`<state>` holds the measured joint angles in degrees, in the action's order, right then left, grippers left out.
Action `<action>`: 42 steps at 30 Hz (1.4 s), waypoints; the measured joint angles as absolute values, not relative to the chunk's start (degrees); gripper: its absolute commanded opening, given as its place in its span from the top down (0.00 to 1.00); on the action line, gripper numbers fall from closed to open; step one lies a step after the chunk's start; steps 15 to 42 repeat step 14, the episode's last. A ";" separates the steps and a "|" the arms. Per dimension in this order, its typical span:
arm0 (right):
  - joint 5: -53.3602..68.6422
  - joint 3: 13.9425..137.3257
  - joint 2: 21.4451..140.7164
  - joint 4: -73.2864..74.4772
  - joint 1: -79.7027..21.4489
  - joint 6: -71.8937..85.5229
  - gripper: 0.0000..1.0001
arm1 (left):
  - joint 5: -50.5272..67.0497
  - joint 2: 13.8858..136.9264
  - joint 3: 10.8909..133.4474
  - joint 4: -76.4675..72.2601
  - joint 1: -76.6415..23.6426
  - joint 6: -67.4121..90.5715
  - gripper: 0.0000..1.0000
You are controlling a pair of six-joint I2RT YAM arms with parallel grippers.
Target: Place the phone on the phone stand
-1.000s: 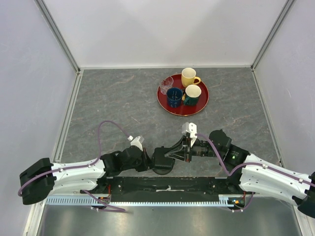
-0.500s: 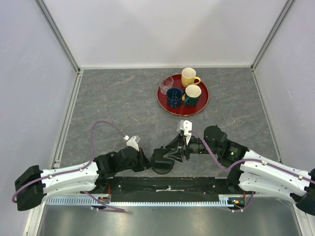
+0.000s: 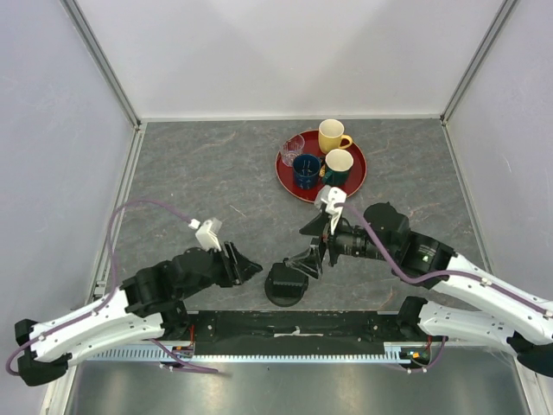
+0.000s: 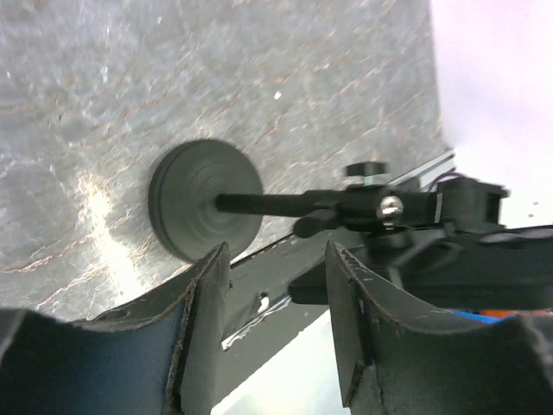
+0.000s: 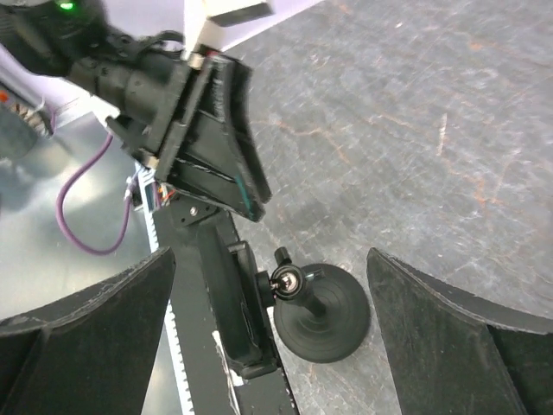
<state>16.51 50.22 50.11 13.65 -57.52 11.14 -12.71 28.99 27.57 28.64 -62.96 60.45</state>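
Observation:
The phone stand [image 3: 282,299] is upright near the table's front edge, its round disc base [image 5: 327,324] flat on the grey top. The phone [image 5: 240,313] rests in the cradle at the top of the stem, seen edge-on in the right wrist view and as a dark slab [image 4: 432,277] in the left wrist view. My left gripper [image 3: 244,264] is open just left of the stand, touching nothing [image 4: 276,259]. My right gripper [image 3: 313,251] hangs open up and to the right of it, with the stand below and between its spread fingers [image 5: 270,259].
A round red tray [image 3: 298,189] at the back centre-right holds a yellow mug [image 3: 331,136], a green mug [image 3: 338,166], a blue mug [image 3: 305,169] and a clear glass [image 3: 292,148]. A black rail [image 3: 294,325] runs along the near edge just in front of the stand. White walls close in on both sides.
Both grippers were shut at the stand a second ago; both have opened and drawn back, the left one to the left, the right one up. The phone stays on the stand.

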 measured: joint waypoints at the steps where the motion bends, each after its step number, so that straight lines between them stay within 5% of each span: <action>1: 15.11 51.88 50.00 15.46 -57.52 11.55 0.02 | -13.50 28.14 29.17 29.80 -62.96 59.86 0.42; 14: -21.61 71.37 43.29 38.96 -57.47 16.45 0.02 | -23.59 19.57 54.50 41.04 -62.96 45.78 0.32; 42: -21.61 71.37 43.29 38.96 -57.47 16.45 0.02 | -23.59 19.57 54.50 41.04 -62.96 45.78 0.32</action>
